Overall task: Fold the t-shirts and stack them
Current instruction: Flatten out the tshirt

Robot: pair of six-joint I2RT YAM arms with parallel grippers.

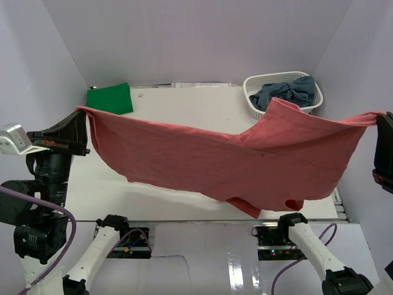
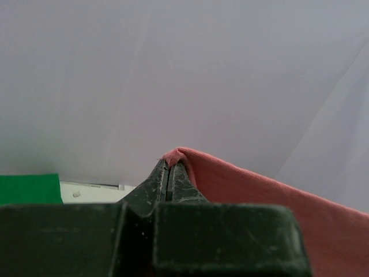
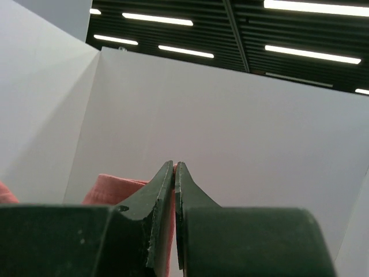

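Observation:
The salmon-red t-shirt (image 1: pixel 233 157) hangs stretched in the air across the table, sagging in the middle. My left gripper (image 1: pixel 80 112) is shut on its left corner, and the pinched cloth (image 2: pixel 173 156) pokes out above the fingertips in the left wrist view. My right gripper (image 1: pixel 382 117) is shut on the shirt's right corner, with a strip of red cloth (image 3: pixel 115 187) beside and between the fingers. A folded bright green t-shirt (image 1: pixel 110 98) lies flat at the table's back left. Dusty grey-blue t-shirts (image 1: pixel 288 92) sit bunched in the basket.
A white lattice basket (image 1: pixel 252 101) stands at the back right of the white table (image 1: pixel 184 98), partly behind the hanging shirt. Pale walls close in the back and both sides. The arm bases sit at the near edge.

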